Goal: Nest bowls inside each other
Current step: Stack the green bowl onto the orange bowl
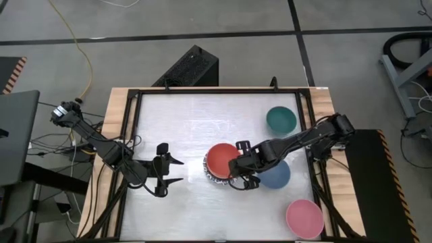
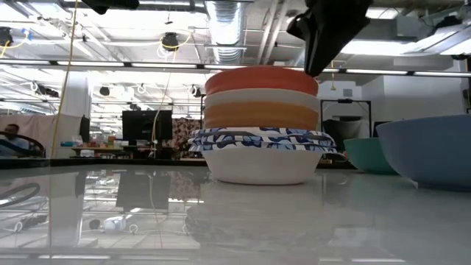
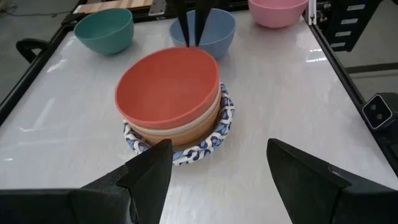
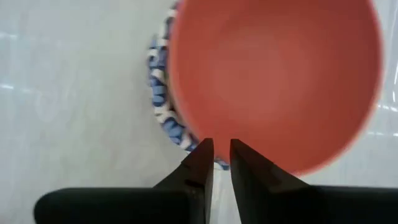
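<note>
The right gripper (image 1: 237, 164), fingers narrowly apart, is gripping the rim of the red bowl (image 1: 223, 160) topping the stack mid-table. The left gripper (image 1: 177, 170) is waiting wide open near the table's (image 1: 182, 121) left edge.

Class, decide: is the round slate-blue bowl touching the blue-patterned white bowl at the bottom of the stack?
Apart. The left wrist view shows bare table between the slate-blue bowl and the blue-patterned white bowl.

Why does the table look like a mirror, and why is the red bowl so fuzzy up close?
Low view: the glossy table mirrors the ceiling lights and the bowl stack. Right wrist view: the red bowl fills the picture, too near to be sharp. High view: a pale sheen lies across the tabletop.
</note>
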